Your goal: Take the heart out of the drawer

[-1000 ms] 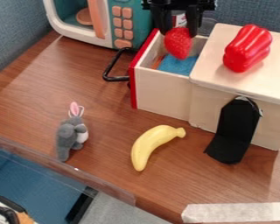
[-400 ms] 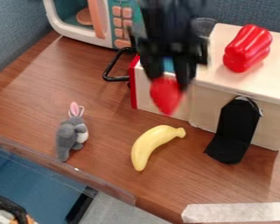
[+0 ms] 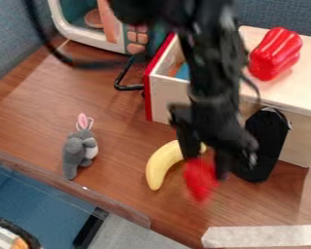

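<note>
Out over the near part of the worktop (image 3: 119, 121), well clear of the open drawer (image 3: 164, 95), is the red heart (image 3: 200, 182). Well, I'm assuming it's the heart, can't make out the exact outline from where I'm standing. The pincer (image 3: 207, 166) has it pinched between its tips, parted only about as far as the heart is wide, with most of it sticking out below them. So there's no reaching left to do imo. Long axis runs roughly in line with the fingers, narrower end down toward the worktop, so I'd expect that end to land first and the thing to tip over once let go. It's low down, but I can't tell if it's touching down. Banana (image 3: 159, 168) is just to the left as I look, so I'd lower straight or slightly right, otherwise it could roll against that.
</note>
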You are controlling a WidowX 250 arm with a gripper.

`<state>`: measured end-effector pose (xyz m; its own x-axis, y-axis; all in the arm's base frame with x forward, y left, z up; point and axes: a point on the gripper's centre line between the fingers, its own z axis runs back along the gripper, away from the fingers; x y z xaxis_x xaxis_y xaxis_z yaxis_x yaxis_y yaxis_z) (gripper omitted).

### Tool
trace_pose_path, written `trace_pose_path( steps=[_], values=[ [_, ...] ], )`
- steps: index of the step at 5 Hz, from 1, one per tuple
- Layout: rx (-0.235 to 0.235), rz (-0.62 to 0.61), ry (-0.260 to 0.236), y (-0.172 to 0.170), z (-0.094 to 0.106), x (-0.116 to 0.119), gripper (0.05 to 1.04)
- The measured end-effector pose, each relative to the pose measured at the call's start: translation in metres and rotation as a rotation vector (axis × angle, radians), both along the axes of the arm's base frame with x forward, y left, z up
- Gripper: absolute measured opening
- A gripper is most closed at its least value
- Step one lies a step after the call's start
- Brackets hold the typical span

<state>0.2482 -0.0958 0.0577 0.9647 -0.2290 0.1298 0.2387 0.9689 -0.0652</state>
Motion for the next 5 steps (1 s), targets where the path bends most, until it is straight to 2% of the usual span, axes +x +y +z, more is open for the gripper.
trace_pose_path(
  steps=[1, 2, 3, 5],
  values=[
    [0.026, -0.005, 0.028, -0.014, -0.028, 0.002, 0.623],
    [0.037, -0.016, 0.063, -0.018, -0.042, 0.003, 0.543],
    [0.025, -0.011, 0.049, -0.019, -0.034, 0.002, 0.355],
    [-0.052, 0.056, -0.043, -0.014, 0.024, 0.009, 0.934]
  ],
)
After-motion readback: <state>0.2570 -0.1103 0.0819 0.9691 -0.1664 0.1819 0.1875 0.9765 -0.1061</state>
